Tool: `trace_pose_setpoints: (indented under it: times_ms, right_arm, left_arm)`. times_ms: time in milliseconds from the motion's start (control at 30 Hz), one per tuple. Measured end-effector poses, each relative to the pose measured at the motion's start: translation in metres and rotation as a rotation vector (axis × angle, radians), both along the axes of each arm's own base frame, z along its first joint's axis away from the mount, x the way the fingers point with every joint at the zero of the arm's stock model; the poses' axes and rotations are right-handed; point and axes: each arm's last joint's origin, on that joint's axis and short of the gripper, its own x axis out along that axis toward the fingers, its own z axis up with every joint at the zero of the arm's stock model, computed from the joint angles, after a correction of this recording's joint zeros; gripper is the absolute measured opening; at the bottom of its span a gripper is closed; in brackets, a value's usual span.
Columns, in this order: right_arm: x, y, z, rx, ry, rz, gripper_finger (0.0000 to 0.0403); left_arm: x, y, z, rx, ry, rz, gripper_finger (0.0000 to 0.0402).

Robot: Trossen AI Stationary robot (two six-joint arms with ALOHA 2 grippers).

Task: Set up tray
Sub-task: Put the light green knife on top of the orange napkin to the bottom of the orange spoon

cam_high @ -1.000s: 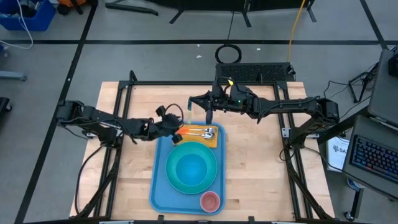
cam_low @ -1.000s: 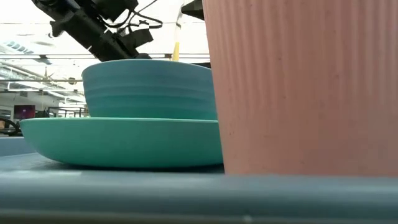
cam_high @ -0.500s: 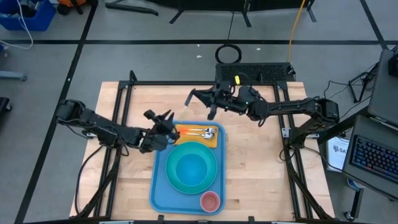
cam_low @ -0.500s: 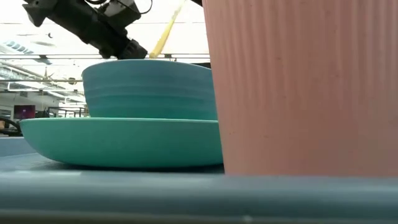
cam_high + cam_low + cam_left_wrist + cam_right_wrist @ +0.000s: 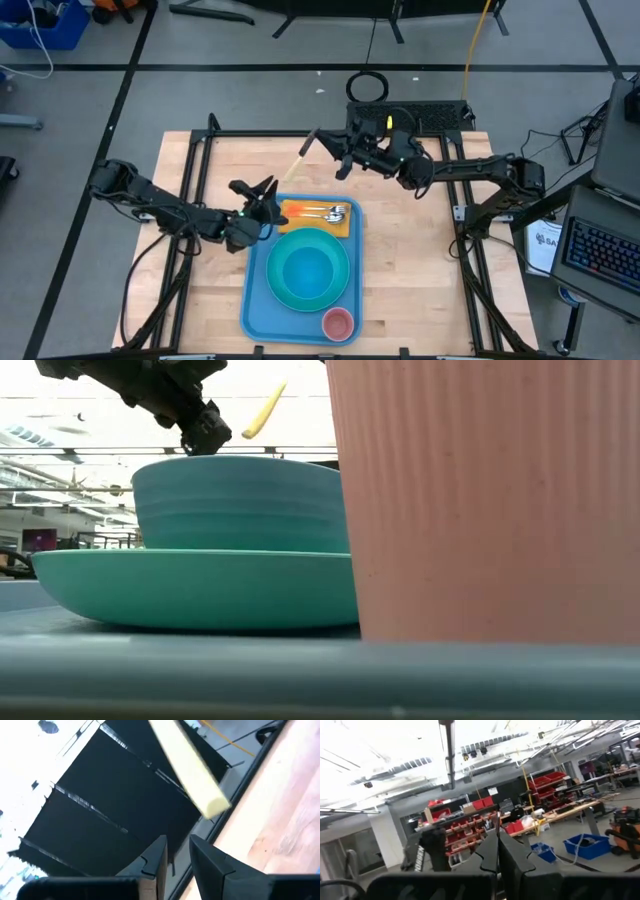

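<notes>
**High view.** You find the tray (image 5: 256,300) on the table (image 5: 400,290), towards its near edge, between the two arms. It carries:
- a turquoise plate (image 5: 281,291) with a bowl (image 5: 308,268) on it
- a pink cup (image 5: 338,323) in one near corner
- an orange napkin (image 5: 300,222) along the far rim, with cutlery (image 5: 330,211) lying on it

The left tool (image 5: 258,190) hovers at the tray's far left corner. The right tool (image 5: 322,140) sits well beyond the far rim. A pale stick (image 5: 304,160) slants away from it towards the left tool. You cannot see the actual pinch point; it is lost in the dark of the wrist.

**Low view.** The cup (image 5: 480,500) fills the right half and hides everything behind it. The bowl (image 5: 240,505) and plate (image 5: 200,590) stand to its left, with the tray's rim (image 5: 300,680) as a blurred band in front. A dark tool (image 5: 205,430), most likely the left one, hangs above the bowl. The stick (image 5: 262,410) floats beside it, its upper end short of the cup.

**Left wrist view.** You see the left tool (image 5: 177,855) set narrow, with nothing between its fingers (image 5: 210,865). The stick (image 5: 187,767) passes ahead of it, clear of both. A strip of the table (image 5: 285,820) shows beyond.

**Right wrist view.** The right tool (image 5: 496,837) has its fingers pressed together. Only the room and part of the other arm show beyond them, and the tray is out of sight.
</notes>
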Motion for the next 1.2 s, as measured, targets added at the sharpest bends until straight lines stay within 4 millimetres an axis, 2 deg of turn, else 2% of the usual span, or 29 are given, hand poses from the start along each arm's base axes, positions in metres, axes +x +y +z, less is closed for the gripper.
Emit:
trace_pose_setpoints:
  times_ms: [267, 467, 767, 967, 1067, 1200]
  right_arm:
    - [0.000, -0.004, -0.002, 0.007, 0.022, -0.009, 0.0000]
    - [-0.004, -0.011, 0.003, 0.041, -0.043, -0.010, 0.0000]
    - [-0.012, -0.028, 0.010, 0.148, -0.162, -0.002, 0.0000]
    - [-0.013, -0.037, 0.005, 0.184, -0.130, -0.002, 0.0000]
    - [-0.014, -0.039, 0.005, 0.187, -0.120, -0.002, 0.0000]
    - [-0.013, -0.039, 0.004, 0.208, -0.120, 0.004, 0.0000]
  left_arm:
    - [0.003, 0.009, 0.008, -0.052, -0.167, 0.070, 0.0088]
    - [0.005, 0.008, 0.020, 0.003, -0.093, 0.040, 0.0088]
    - [0.008, 0.017, 0.021, 0.060, 0.021, 0.017, 0.0088]
    - [0.011, 0.018, 0.021, 0.077, 0.052, -0.073, 0.0089]
    - [0.011, 0.018, 0.021, 0.073, 0.048, -0.096, 0.0106]
    - [0.011, 0.018, 0.021, 0.099, 0.088, -0.099, 0.0157]
